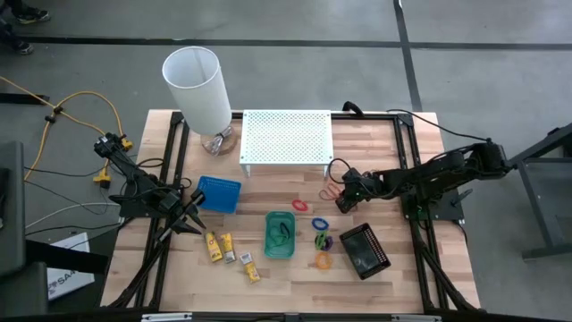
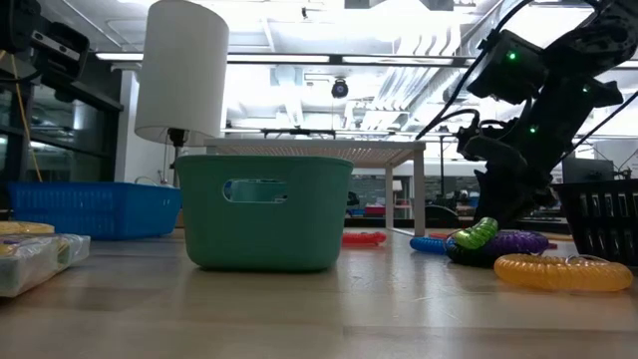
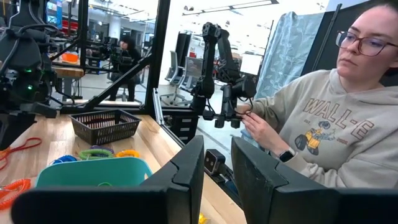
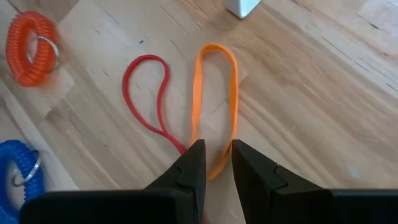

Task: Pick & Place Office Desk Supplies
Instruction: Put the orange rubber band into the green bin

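Note:
My right gripper (image 1: 339,191) (image 4: 216,160) is open by a narrow gap, low over the table in front of the white shelf. Its fingertips stand on either side of the near end of an orange rubber band (image 4: 216,93) (image 1: 332,190), which lies flat beside a red band (image 4: 148,93). An orange coil (image 4: 31,46) and a blue coil (image 4: 18,174) lie nearby. The green tray (image 1: 280,234) (image 2: 264,211), blue tray (image 1: 219,193), black tray (image 1: 364,251) and yellow-and-white blocks (image 1: 219,246) rest on the table. My left gripper (image 1: 189,219) (image 3: 217,168) waits open beside the blue tray.
A white cylindrical lamp (image 1: 197,89) and the white perforated shelf (image 1: 287,136) stand at the far side. Purple-green (image 1: 321,239) and orange (image 1: 323,260) coils lie between the green and black trays. A person (image 3: 323,124) sits beyond the table's near edge.

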You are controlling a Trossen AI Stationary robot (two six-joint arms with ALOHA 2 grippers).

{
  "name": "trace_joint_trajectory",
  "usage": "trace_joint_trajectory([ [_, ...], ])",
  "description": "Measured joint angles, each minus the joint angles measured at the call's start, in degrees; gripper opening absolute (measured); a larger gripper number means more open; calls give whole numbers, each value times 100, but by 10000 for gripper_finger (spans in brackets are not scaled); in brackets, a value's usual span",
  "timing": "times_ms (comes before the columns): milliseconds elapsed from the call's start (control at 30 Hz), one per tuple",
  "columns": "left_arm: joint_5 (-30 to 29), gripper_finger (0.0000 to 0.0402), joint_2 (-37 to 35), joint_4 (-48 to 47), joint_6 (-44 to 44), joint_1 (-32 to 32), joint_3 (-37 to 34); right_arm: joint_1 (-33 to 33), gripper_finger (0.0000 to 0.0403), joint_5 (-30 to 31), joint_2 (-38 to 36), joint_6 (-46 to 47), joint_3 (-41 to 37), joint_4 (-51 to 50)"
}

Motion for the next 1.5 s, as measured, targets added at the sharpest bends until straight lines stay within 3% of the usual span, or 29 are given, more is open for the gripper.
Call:
trace_joint_trajectory([
  [500,0,79,1,0,0,2,0,0,63,-25,1,0,0,-99],
  [767,0,79,0,2,0,1,0,-2,8,-30,1,-42,0,-139],
  [1133,0,79,0,2,0,2,0,2,3,-97,-13,-106,0,-25],
  [1500,0,79,1,2,0,0,0,2,3,73,-824,-381,-2,-142],
])
